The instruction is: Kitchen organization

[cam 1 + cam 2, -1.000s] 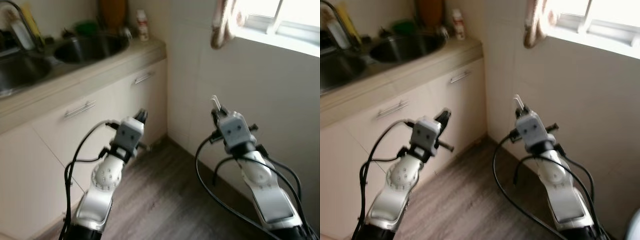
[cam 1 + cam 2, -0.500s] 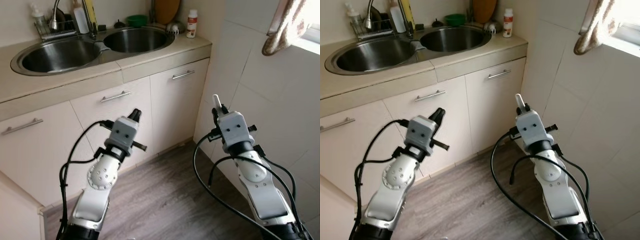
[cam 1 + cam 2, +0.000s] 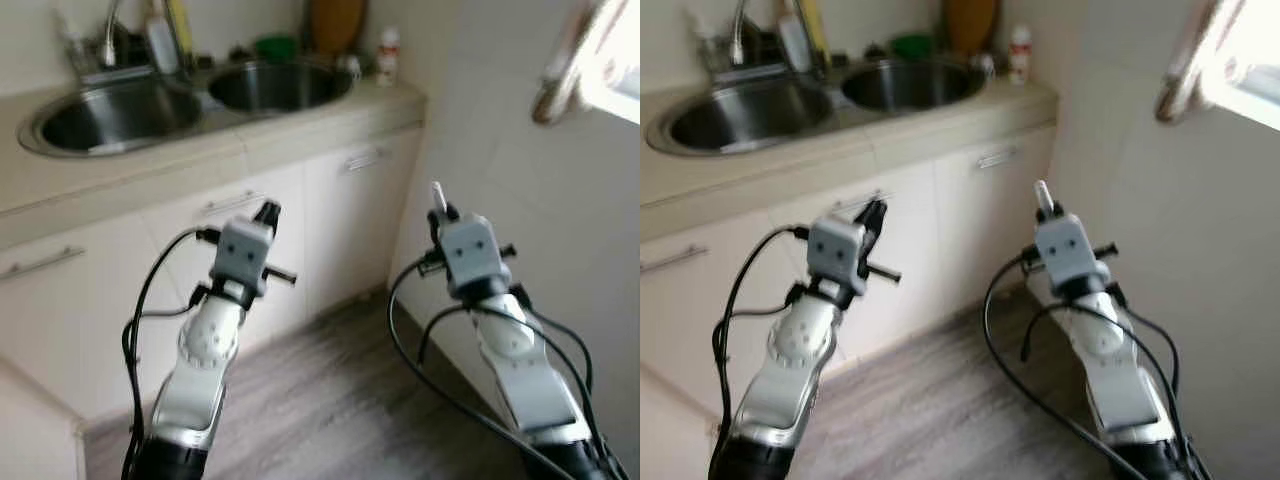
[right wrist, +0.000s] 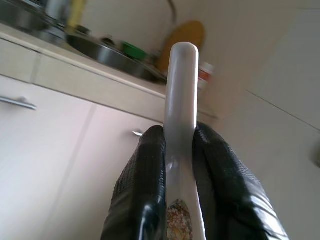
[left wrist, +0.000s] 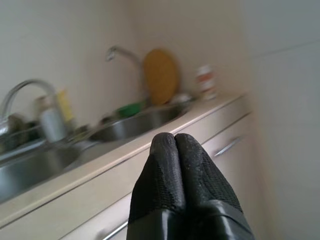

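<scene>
Eye views: both arms are raised before the bench, whose two sinks look empty; a bottle stands behind. Left wrist: left pincer is closed on nothing. Right wrist: right pincer grips a white spoon upright, near the cabinets.

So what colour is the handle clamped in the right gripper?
White handle, with a small multicoloured print near the right gripper; clearest in right wrist view.

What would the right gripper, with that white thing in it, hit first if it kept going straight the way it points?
Probably the cream cabinet door under the beige countertop. The right gripper, shut on a white glossy handle, aims up toward that corner by the round steel sink; depth is unclear.
</scene>
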